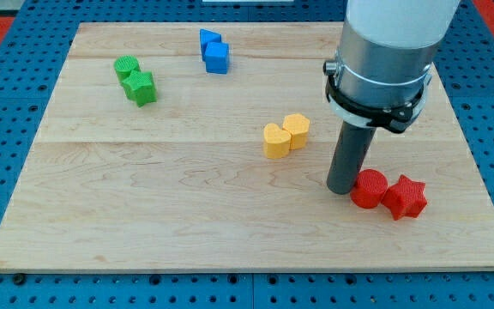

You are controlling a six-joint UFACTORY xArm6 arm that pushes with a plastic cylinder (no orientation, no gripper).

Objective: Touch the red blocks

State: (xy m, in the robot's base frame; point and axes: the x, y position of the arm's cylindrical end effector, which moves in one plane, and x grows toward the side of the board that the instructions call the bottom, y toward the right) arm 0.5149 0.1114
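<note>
Two red blocks lie together at the view's lower right: a red cylinder (369, 188) and a red star (405, 196) touching its right side. My tip (343, 189) stands on the board right at the cylinder's left side, touching it or nearly so. The rod rises from there into the arm's grey and white body at the view's top right.
Two yellow blocks (285, 135), one a heart, sit left of and above my tip. Two blue blocks (214, 51) lie at the top centre. Two green blocks (135, 79), one a star, lie at the upper left. The wooden board (161, 215) rests on a blue pegboard.
</note>
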